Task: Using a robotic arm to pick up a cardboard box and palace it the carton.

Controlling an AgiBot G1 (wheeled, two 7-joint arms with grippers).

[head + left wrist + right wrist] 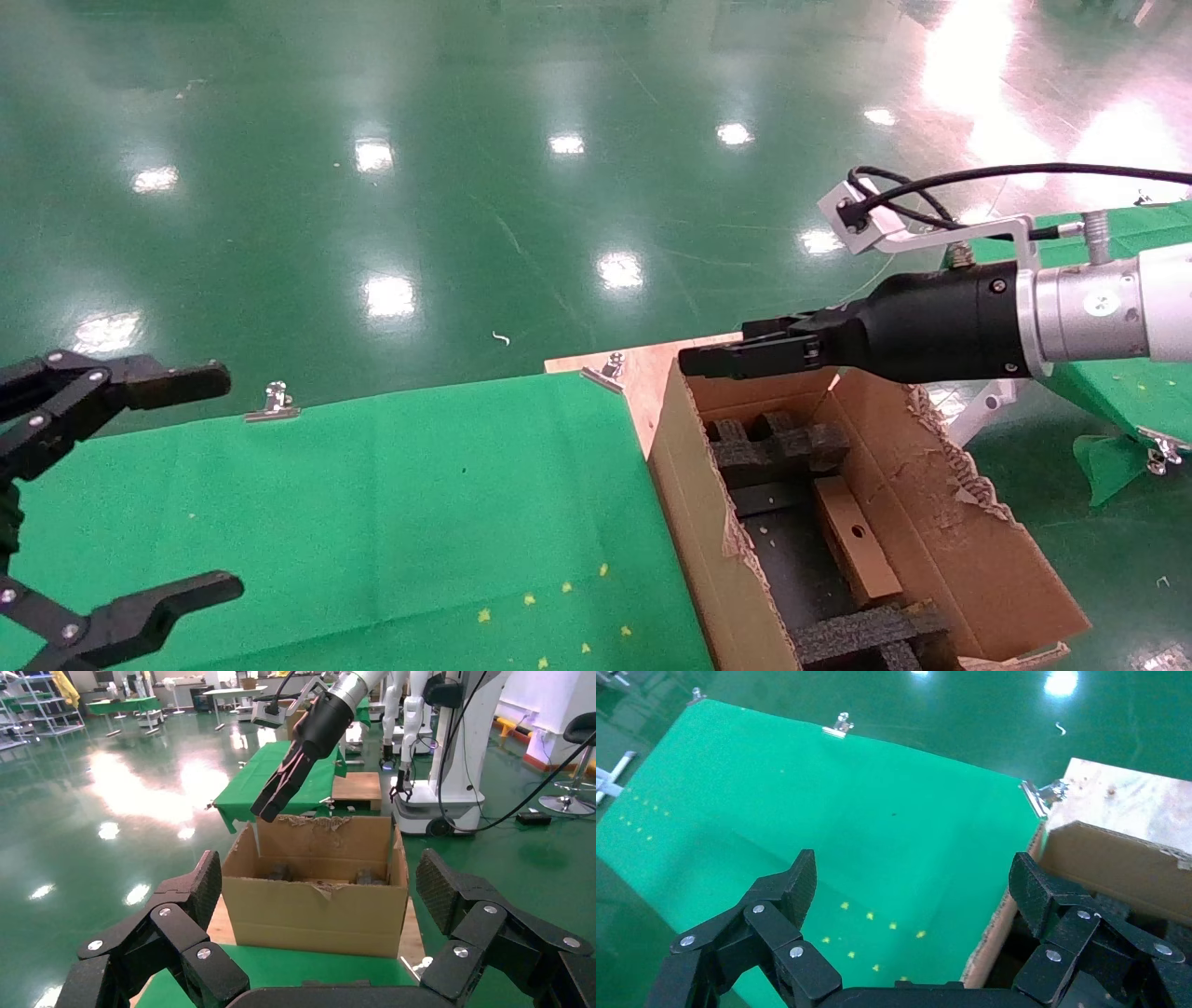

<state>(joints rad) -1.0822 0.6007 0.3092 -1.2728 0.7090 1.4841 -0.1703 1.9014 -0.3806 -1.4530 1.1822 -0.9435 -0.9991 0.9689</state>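
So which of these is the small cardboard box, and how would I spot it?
Find the big torn-flapped carton beside the green cloth-covered table. Look inside, among the black foam inserts: the cardboard box lies there, under the open right gripper. It alone is a slim brown block with one round punched hole.

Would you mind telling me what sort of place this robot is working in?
Probably a robotics lab or factory hall: a glossy green floor, cloth-covered tables and another white robot beyond the carton. The right gripper hangs over the carton.
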